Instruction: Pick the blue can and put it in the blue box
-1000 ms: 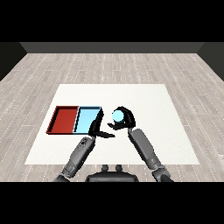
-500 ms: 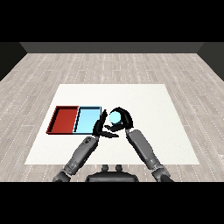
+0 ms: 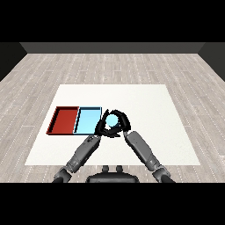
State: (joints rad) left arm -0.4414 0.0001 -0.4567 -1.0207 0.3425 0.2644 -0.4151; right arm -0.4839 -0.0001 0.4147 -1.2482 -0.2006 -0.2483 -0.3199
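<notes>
The blue can [image 3: 112, 119] shows its light blue top inside my right hand [image 3: 119, 126], whose fingers curl round it. The hand holds the can just right of the light blue tray [image 3: 88, 119], beside the tray's right rim. My left hand [image 3: 100, 128] sits right against the right hand, at the tray's lower right corner; its fingers are partly hidden by the right hand. The red tray [image 3: 65, 120] lies to the left of the blue one.
The white table [image 3: 149, 105] stretches to the right and behind the trays. Both forearms come in from the bottom, meeting to the right of the trays. Grey plank floor surrounds the table.
My right hand has carried the can slightly leftward, closer to the light blue tray. The left hand now touches or overlaps it.
</notes>
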